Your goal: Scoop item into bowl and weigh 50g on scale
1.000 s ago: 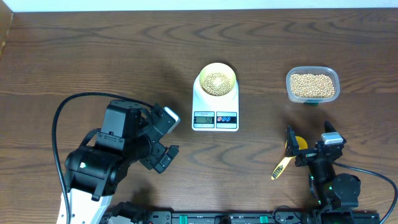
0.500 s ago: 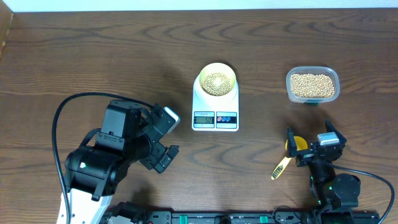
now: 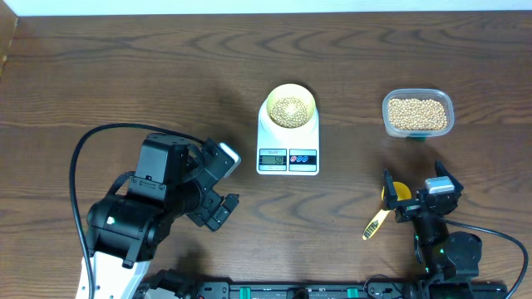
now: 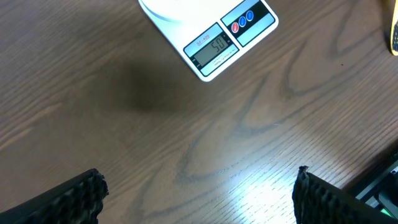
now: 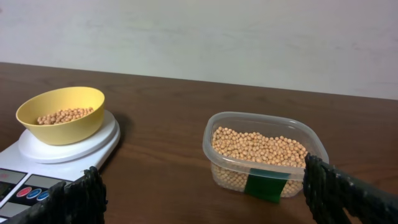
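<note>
The small round pale yellow bowl (image 5: 62, 129), part-filled with tan round beans (image 5: 65, 115), sits on the flat white kitchen scale (image 3: 288, 141). It lies well ahead of both grippers, between them. The left gripper (image 3: 229, 183) and right gripper (image 3: 413, 189) stand wide apart and hold nothing. A clear plastic tub (image 3: 386, 112) of beans lies beyond the right fingers.

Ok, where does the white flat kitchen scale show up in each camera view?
Overhead: white flat kitchen scale at centre, round yellow bowl on it.
Left wrist: scale's front edge at top, right of centre.
Right wrist: scale at lower left, bowl on it.
Shared landmark: its red and blue buttons.
</note>
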`<action>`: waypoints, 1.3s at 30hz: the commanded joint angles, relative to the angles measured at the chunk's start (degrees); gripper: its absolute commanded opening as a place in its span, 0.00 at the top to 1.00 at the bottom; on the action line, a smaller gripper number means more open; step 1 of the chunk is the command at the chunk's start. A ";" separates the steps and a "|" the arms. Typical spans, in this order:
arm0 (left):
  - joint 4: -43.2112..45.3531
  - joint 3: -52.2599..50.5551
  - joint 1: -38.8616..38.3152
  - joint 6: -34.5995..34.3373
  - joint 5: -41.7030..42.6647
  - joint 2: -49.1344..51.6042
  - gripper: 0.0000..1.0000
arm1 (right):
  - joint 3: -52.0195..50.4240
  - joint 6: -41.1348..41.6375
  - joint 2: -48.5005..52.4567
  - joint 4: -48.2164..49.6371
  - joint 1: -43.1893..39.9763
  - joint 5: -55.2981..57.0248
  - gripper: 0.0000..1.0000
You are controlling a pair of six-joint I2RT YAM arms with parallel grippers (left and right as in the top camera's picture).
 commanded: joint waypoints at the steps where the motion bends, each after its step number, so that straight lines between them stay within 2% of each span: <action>1: -0.11 0.90 0.31 0.33 -0.37 0.00 0.02 | -0.09 0.72 -0.37 -0.31 0.28 0.44 0.01; 33: -3.28 0.87 0.31 0.33 -0.15 0.00 0.02 | -0.09 0.72 -0.37 -0.28 0.28 0.44 0.01; 39: 2.75 -1.14 0.24 0.33 1.14 -0.55 0.02 | -0.09 0.72 -0.37 -0.28 0.28 0.44 0.01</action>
